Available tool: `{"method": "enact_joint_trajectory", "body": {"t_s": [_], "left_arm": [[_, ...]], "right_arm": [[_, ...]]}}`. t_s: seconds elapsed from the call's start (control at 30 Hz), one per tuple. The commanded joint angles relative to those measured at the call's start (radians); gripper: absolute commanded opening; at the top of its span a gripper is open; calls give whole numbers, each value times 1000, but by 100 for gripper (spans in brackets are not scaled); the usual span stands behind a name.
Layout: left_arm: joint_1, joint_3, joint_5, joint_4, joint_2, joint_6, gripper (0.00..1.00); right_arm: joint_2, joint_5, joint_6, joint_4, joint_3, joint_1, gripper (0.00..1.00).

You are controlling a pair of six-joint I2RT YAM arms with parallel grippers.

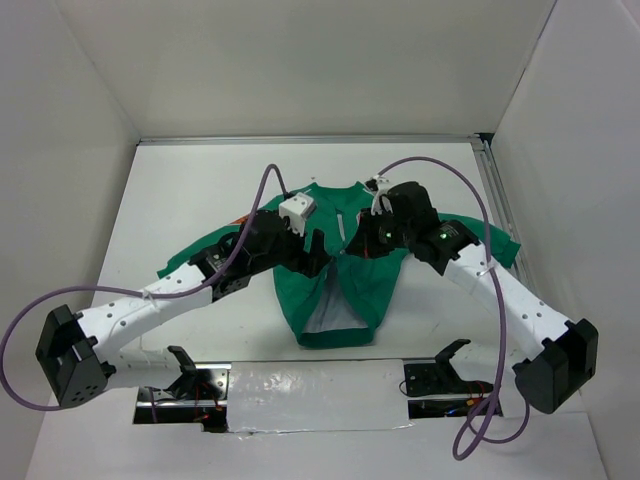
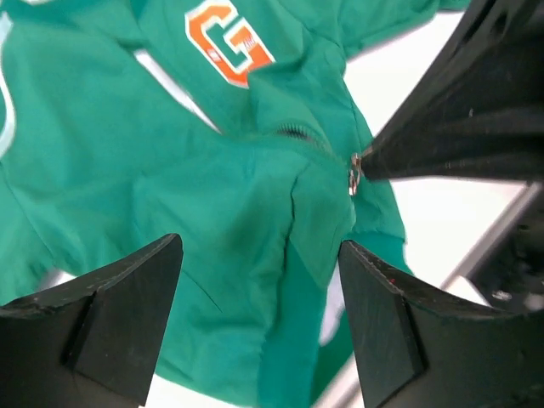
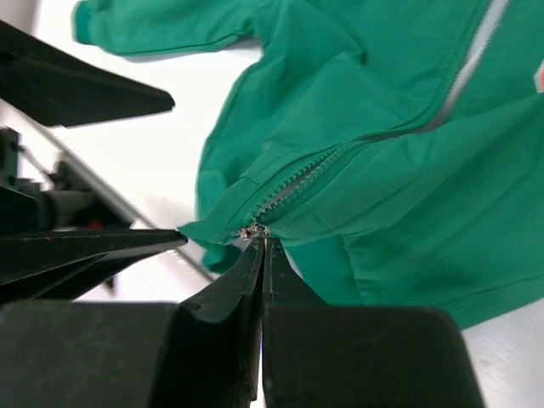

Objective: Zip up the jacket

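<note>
The green jacket lies on the white table with its collar far and its hem near; the lower front gapes and shows white lining. Its orange "G" patch shows in the left wrist view. My right gripper is shut on the small metal zipper pull at the low end of the open zipper teeth; the pull also shows in the left wrist view. My left gripper is open just above the jacket's lower front, a fabric fold between its jaws. In the top view both grippers, left and right, meet over the jacket's middle.
White walls close in the table on the left, back and right. A metal rail runs along the right edge. Purple cables loop above both arms. A taped strip and two openings with wiring lie at the near edge.
</note>
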Motion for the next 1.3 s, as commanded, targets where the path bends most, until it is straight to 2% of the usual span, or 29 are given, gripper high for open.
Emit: {"method": "enact_joint_trajectory", "body": {"t_s": [0.0,0.2,0.23,0.27,0.33,0.43,0.5,0.6,0.77,0.83,0.87,0.9,0.93,1.07,1.2,1.27], "left_arm": [[0,54,45,-78,-63,-118,87],[-23,83,142,-192,-135,-256,85],[-29,80,207,-186,-149,-258,86],[-33,72,235,-148,-176,-266,93],[-49,58,317,-106,-190,-269,96],[-69,49,424,-39,-180,-298,99],[-88,52,466,-8,-116,-333,99],[-108,38,446,36,-51,-367,99],[-136,23,317,137,82,-439,99],[-139,40,236,135,132,-461,99],[-135,47,129,121,145,-518,99],[-127,54,89,119,171,-537,99],[-98,64,79,84,182,-616,99],[-75,69,-35,105,219,-704,99],[-37,63,-53,197,228,-780,99],[-23,64,-45,219,234,-800,95]], "right_arm": [[-7,-181,32,10,-4,-41,0],[-21,-371,76,4,2,-113,0],[-26,-382,82,-2,2,-126,0],[-33,-390,94,-7,2,-127,0],[-40,-398,99,-31,4,-132,0],[-55,-401,110,-45,2,-144,0],[-57,-395,122,-50,-4,-159,0],[-53,-404,147,-34,-21,-185,0],[-41,-431,187,4,-47,-236,0],[-30,-438,187,0,-45,-241,0],[-30,-435,194,6,-51,-245,0],[-33,-427,202,9,-63,-247,0],[-40,-425,211,24,-70,-251,0],[-56,-459,231,47,-117,-264,0],[-75,-465,263,84,-177,-268,0],[-80,-458,266,87,-192,-267,0]]}}
